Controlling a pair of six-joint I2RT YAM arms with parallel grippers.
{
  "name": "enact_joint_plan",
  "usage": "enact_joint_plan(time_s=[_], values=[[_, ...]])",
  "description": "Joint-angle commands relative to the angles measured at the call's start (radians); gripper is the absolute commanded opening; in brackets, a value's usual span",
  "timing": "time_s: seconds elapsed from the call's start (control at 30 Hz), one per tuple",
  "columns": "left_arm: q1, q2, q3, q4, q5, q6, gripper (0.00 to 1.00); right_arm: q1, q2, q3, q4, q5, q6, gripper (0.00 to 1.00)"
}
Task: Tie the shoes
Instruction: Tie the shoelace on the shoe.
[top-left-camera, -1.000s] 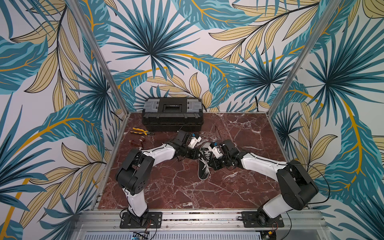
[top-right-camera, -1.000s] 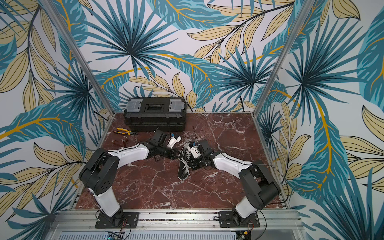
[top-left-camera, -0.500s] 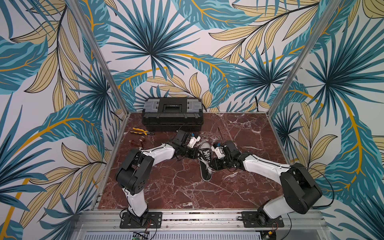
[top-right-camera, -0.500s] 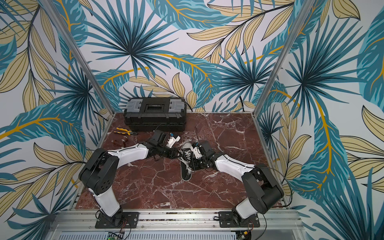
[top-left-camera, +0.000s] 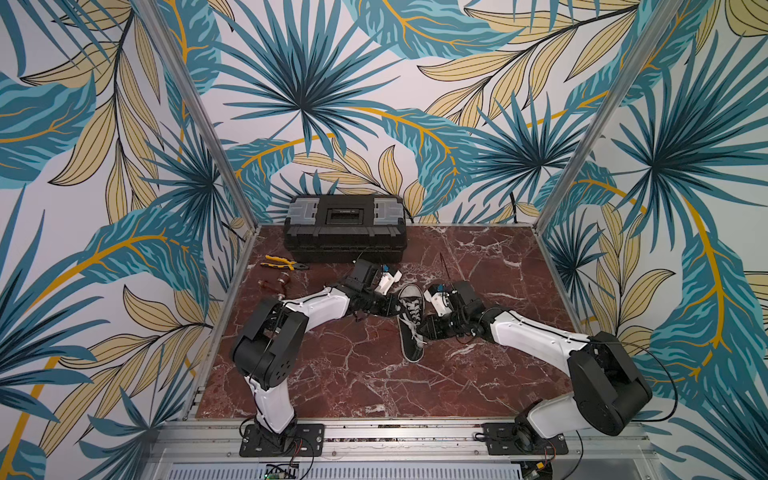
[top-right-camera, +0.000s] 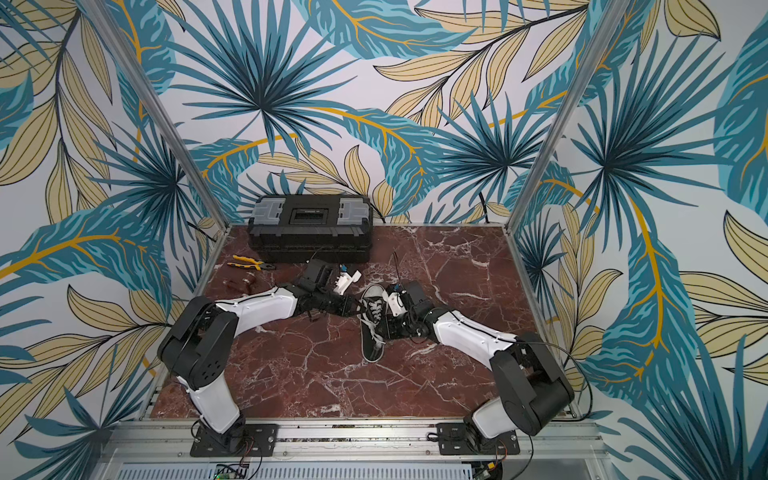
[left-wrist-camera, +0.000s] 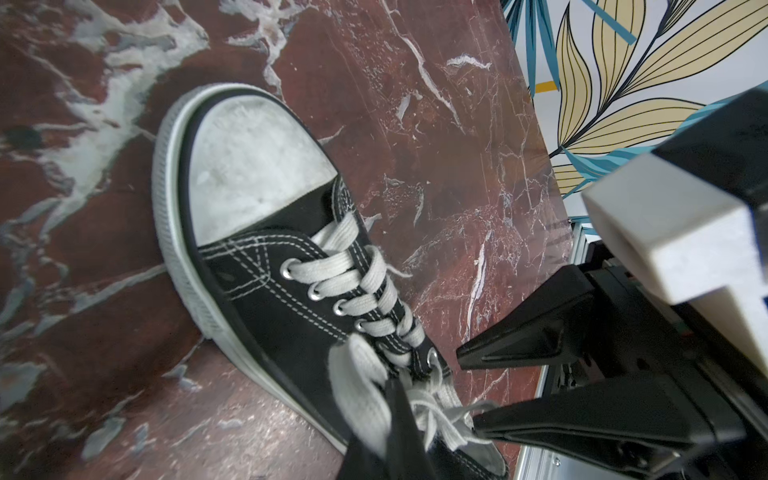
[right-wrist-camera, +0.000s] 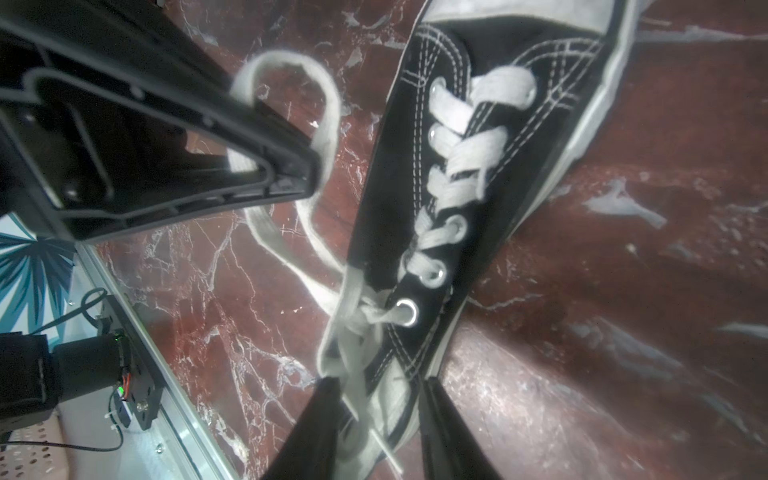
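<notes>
The shoe lies on the bench near the toolbox, toe toward it. My left jaws are pressed together, pinching a lace loop. My right jaws stand spread, gripping nothing. The laces cross at the top eyelets, but I judge the bow unfinished: wrapping and tightening are left.

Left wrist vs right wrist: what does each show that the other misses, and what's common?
Left wrist only: the full toe cap and the white block on the right wrist.
Right wrist only: the whole lace loop, held up beside the shoe, and an arm base at the table edge.
Both: the shoe, its crossed laces, the table, the left hand shut on a lace, and the right hand open.
</notes>
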Motion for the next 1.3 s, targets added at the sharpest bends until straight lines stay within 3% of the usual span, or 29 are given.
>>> enact_joint_plan(time_s=[0.0, 0.2, 0.33, 0.57, 0.73, 0.83, 0.93, 1.03, 1.27], values=[[-0.013, 0.023, 0.004, 0.039, 0.016, -0.017, 0.01, -0.005, -0.015, -0.019, -0.045, 0.025, 0.016, 0.38], [-0.020, 0.059, 0.039, 0.043, 0.001, -0.028, 0.11, -0.011, -0.010, -0.002, -0.069, 0.079, 0.028, 0.27], [-0.019, 0.066, 0.056, 0.044, -0.041, -0.038, 0.25, -0.019, -0.008, 0.014, -0.080, 0.100, 0.031, 0.18], [0.004, 0.048, 0.063, 0.025, -0.106, -0.035, 0.52, -0.033, 0.012, 0.054, -0.110, 0.111, 0.026, 0.16], [0.012, -0.044, -0.018, -0.012, -0.282, -0.006, 0.69, -0.047, 0.018, 0.073, -0.127, 0.121, 0.007, 0.16], [0.011, -0.119, -0.098, 0.004, -0.350, -0.010, 0.74, -0.059, 0.024, 0.089, -0.134, 0.122, 0.000, 0.18], [-0.012, -0.195, -0.167, 0.018, -0.378, -0.004, 0.76, -0.068, 0.029, 0.107, -0.142, 0.126, -0.011, 0.25], [-0.093, -0.258, -0.222, 0.030, -0.411, 0.029, 0.74, -0.072, 0.021, 0.124, -0.163, 0.139, -0.028, 0.31], [-0.215, -0.261, -0.282, 0.064, -0.359, 0.081, 0.50, -0.070, -0.070, 0.084, -0.184, 0.105, -0.090, 0.35]])
